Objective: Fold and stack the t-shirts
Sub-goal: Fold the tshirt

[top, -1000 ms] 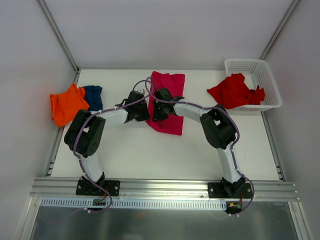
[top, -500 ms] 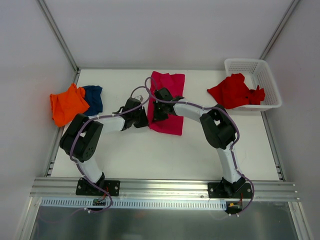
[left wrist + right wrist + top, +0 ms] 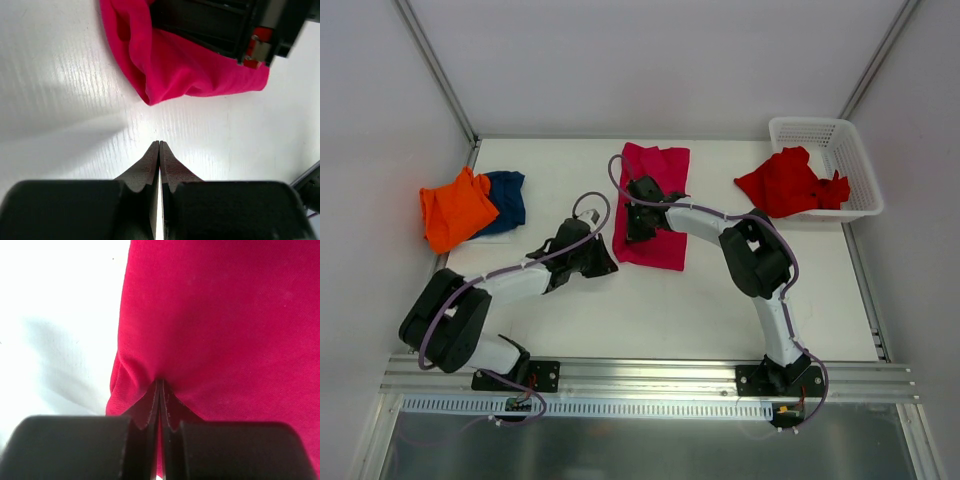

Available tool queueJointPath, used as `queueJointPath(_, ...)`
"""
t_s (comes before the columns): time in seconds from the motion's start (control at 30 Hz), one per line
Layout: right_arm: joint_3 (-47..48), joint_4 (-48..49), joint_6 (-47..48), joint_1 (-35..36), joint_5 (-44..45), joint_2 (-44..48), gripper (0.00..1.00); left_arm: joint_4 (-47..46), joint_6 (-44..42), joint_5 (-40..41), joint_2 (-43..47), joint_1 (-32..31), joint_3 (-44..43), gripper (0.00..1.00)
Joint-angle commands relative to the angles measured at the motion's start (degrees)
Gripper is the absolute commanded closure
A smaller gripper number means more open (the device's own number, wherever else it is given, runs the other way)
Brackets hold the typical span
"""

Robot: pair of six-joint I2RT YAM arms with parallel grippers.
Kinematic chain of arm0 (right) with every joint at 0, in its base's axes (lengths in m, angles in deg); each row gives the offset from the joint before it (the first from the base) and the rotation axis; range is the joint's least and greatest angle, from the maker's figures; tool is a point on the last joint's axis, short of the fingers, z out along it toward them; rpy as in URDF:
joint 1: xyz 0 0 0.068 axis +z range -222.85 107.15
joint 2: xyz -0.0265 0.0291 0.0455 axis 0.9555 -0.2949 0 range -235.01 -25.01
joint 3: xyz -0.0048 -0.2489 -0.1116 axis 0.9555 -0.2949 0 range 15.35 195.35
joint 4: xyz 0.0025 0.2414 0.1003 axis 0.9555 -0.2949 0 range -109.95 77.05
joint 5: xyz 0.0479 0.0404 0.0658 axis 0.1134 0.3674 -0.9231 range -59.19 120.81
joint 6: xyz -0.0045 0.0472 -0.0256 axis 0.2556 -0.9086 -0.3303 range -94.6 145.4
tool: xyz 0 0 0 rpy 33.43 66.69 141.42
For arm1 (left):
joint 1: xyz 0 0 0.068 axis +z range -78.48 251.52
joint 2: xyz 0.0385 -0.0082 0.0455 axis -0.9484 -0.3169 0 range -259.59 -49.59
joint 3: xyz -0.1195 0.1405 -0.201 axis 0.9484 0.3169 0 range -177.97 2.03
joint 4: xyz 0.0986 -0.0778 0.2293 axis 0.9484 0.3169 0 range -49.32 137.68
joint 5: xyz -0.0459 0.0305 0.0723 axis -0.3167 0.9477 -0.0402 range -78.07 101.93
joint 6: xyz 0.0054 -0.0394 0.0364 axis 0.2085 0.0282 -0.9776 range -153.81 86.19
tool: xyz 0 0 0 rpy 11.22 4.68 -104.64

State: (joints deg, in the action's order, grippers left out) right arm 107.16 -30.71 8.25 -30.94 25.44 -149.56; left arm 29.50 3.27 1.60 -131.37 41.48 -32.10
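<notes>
White plastic mesh basket [image 3: 820,133] at far-right corner of white table [image 3: 620,310] holds part of bright red cloth t-shirt [image 3: 785,183], rest spilling over basket's left rim onto tabletop. Orange cloth t-shirt [image 3: 452,208] & navy blue cloth t-shirt [image 3: 508,195] lie bunched, touching, at far-left edge, and magenta-pink cloth t-shirt [image 3: 660,165] lies fairly flat, centre-far. Right arm bends fwd & left, right gripper [image 3: 160,382] low at that shirt's left edge w/ fingers clamped on a pucker of its cloth; left arm stretches low twd centre, left gripper [image 3: 159,144] pressed closed on nothing, over bare table just beside shirt's near-left corner, not touching.
</notes>
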Motion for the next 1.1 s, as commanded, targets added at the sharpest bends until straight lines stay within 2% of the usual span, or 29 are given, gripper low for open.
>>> queueJointPath(0.0,0.3,-7.5,0.8,0.4,3.3,-2.6,1.00,1.8,0.6,0.2,6.0,-0.2,1.8,1.00)
queueJointPath(0.17,0.4,-7.6,0.7,0.4,3.5,-2.6,1.00,3.3,-0.8,3.5,8.7,-0.2,-1.4,1.00)
queueJointPath(0.37,0.4,-7.6,0.7,0.5,3.5,-2.6,0.99,2.2,-2.3,2.8,-2.1,-0.3,-11.1,1.00)
queueJointPath(0.63,0.0,-8.0,0.8,0.5,4.0,-2.5,1.00,-2.5,-2.6,-0.5,-13.0,-0.4,-17.1,1.00)
queueJointPath(0.87,-0.8,-8.0,1.0,0.5,4.1,-1.9,1.00,-2.9,-2.5,-0.7,-15.9,-0.7,-13.6,1.00)
queueJointPath(1.07,-1.4,-8.4,1.1,0.5,4.1,-1.6,1.00,3.8,-5.0,5.6,-10.4,-0.7,-10.3,1.00)
